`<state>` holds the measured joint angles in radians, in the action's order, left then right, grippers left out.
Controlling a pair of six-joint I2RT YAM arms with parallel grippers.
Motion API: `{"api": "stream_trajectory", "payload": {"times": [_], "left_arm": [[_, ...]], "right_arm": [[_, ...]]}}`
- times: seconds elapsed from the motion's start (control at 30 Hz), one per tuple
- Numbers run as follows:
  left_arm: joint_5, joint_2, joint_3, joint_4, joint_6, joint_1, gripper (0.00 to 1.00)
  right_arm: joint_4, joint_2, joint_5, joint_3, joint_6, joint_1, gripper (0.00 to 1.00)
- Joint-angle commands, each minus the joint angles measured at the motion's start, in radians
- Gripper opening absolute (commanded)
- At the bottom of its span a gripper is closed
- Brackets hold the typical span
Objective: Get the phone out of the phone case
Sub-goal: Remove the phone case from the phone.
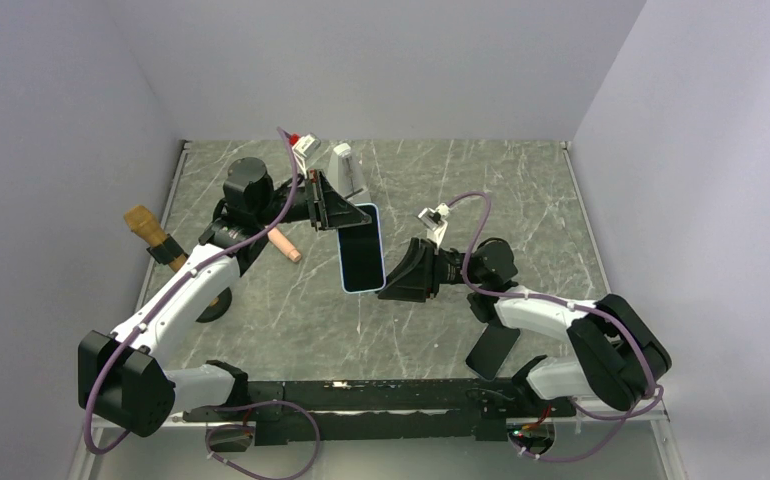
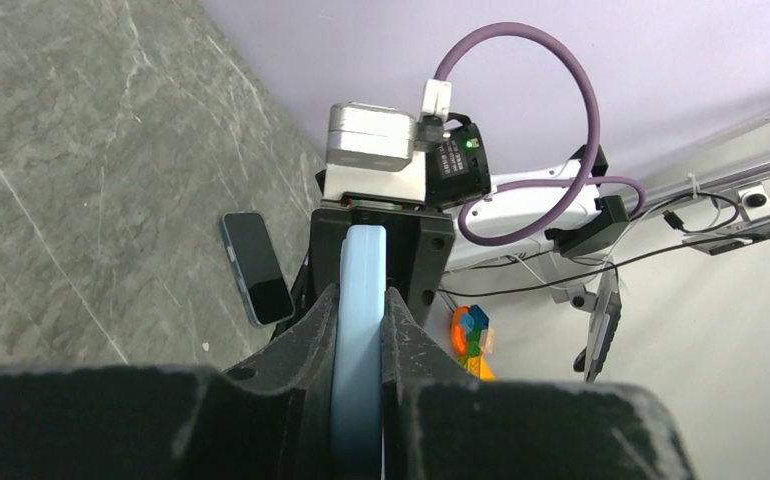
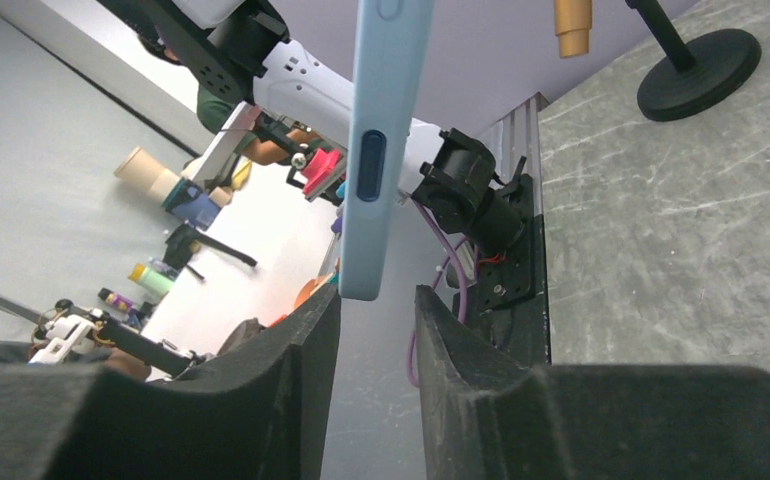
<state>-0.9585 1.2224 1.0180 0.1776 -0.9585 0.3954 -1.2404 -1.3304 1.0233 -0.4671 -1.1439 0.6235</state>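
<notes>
Mid-frame, the left gripper clamps the blue phone case. The right gripper, fingers narrowly parted beneath it, grips nothing. The phone seemingly isn't out yet.

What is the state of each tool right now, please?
Left tool: closed on the blue phone case.
Right tool: open, holding nothing.

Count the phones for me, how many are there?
2. A cased phone held in the left pincer, and a dark phone lying on the table by the right arm. Others may be hidden.
</notes>
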Motion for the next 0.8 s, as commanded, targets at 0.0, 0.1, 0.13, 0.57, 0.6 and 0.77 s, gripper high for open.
{"api": "stream_trajectory", "payload": {"times": [0.0,0.1,0.13,0.57,0.6,0.77], "left_arm": [[-0.029,-0.024,0.046,0.033,0.006,-0.004,0.00],[-0.024,-0.035,0.042,0.021,0.011,-0.005,0.00],[-0.024,-0.041,0.034,0.034,0.003,-0.005,0.00],[-0.053,-0.075,-0.001,0.138,-0.099,-0.004,0.00],[-0.057,-0.076,0.002,0.136,-0.100,-0.004,0.00],[-0.100,-0.085,0.022,0.141,-0.102,-0.003,0.00]], "right_arm": [[-0.037,0.053,-0.006,-0.031,0.039,-0.004,0.42],[-0.051,0.058,-0.006,-0.035,0.023,-0.003,0.43],[-0.044,0.057,-0.008,-0.038,0.024,-0.004,0.42],[-0.059,0.003,-0.004,-0.088,0.046,0.018,0.23],[-0.070,-0.009,0.000,-0.096,0.038,0.018,0.23],[-0.083,-0.053,0.020,-0.129,0.038,0.019,0.09]]}}
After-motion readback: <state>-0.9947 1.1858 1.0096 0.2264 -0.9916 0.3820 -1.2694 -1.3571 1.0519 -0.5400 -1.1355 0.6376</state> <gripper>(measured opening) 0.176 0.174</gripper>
